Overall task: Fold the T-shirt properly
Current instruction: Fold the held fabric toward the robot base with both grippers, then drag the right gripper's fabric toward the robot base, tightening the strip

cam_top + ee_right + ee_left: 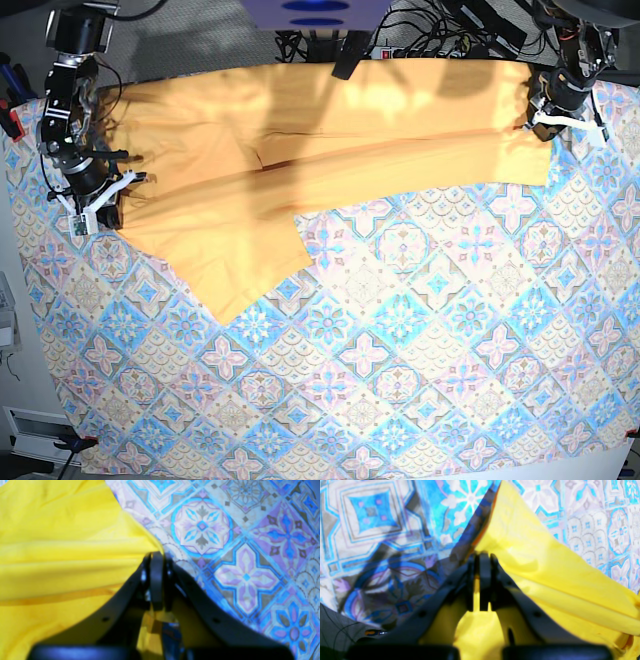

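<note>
**A:** Biggest thing we're seeing is the tablecloth (400, 380), flat printed fabric with blue, pink and cream diamond tiles, filling nearly the whole base view.

**B:** Yep, and over it the T-shirt (330, 150), soft matte yellow-orange cotton, lying as a long band across the top of the frame. Its long axis runs left to right, with one flap dropping to a point at lower left. A few shallow creases run along that length.

**A:** What about the claws? We see the left gripper (480, 557) pressed together, pinching a yellow edge, at the band's right end (545, 110).

**B:** Same for the right gripper (157, 555): black, hard-looking jaws pressed together on the shirt's edge, at the left end (95, 205). Cloth fans out from both pinches in smooth folds.
</note>
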